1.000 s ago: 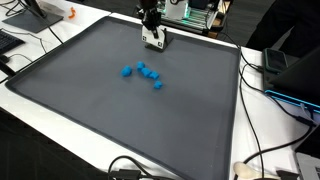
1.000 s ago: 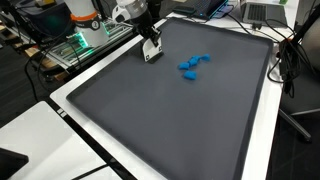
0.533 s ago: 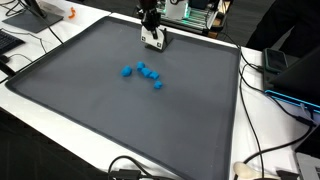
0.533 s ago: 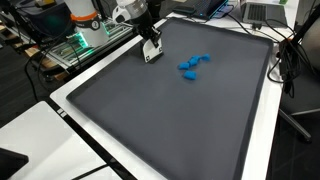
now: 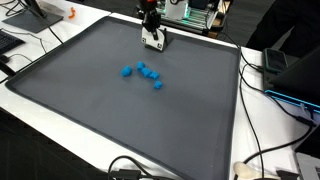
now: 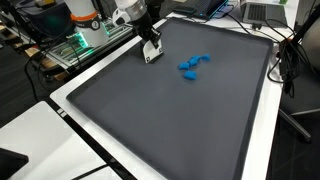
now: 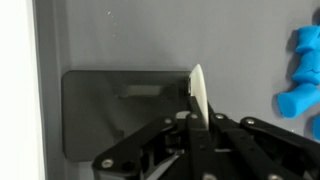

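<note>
My gripper [image 7: 197, 118] is shut on a thin white card [image 7: 198, 92], seen edge-on between the fingers in the wrist view. In both exterior views the gripper [image 5: 153, 36] [image 6: 150, 48] hangs low over the far edge of the dark grey mat [image 5: 120, 120] [image 6: 190, 120], with the white card [image 5: 154, 42] [image 6: 152, 53] pointing down from it. A dark rectangular plate lies on the mat. A cluster of small blue blocks [image 5: 143, 73] [image 6: 193, 64] [image 7: 303, 65] lies on the mat a short way from the gripper, apart from it.
A white table border [image 5: 275, 130] [image 6: 100, 135] surrounds the mat. Cables [image 5: 262, 160], laptops [image 5: 295, 75] and electronics [image 6: 85, 40] crowd the table edges. An orange object [image 5: 70, 14] sits at a far corner.
</note>
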Tool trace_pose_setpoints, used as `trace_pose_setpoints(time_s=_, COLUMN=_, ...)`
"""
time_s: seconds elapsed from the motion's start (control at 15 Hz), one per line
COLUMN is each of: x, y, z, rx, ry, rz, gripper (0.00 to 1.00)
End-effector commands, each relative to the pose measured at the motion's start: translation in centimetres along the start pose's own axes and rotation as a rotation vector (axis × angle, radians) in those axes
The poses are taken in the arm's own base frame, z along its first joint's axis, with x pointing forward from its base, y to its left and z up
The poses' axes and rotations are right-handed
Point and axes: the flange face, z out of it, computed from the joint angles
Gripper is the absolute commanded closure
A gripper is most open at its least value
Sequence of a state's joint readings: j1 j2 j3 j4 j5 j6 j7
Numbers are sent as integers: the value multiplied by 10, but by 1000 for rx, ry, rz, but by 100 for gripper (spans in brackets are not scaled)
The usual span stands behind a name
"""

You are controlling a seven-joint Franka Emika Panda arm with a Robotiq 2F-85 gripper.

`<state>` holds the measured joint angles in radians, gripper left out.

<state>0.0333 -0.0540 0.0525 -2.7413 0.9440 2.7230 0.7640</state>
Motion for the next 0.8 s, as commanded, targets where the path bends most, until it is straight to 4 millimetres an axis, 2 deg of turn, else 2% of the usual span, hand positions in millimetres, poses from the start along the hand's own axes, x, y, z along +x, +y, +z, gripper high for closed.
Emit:
trace_pose_setpoints(time_s=0.0, x=0, y=4, z=5, rx=7, ry=9, rz=-8, gripper=99)
trace_pose_setpoints(time_s=0.4, x=1, y=5, z=9, rx=-7, ry=-15, rz=-26, gripper=99)
trace_pose_setpoints(time_s=0.47, x=1, y=6, z=9, rx=-10, ry=-21, rz=-30, gripper=71)
trace_pose_setpoints(time_s=0.53, x=2, y=7, z=8, rx=-9, ry=-22, rz=-32, gripper=70)
trace_pose_setpoints(time_s=0.73, x=3, y=5, z=5, rx=-9, ry=-19, rz=-35, gripper=47)
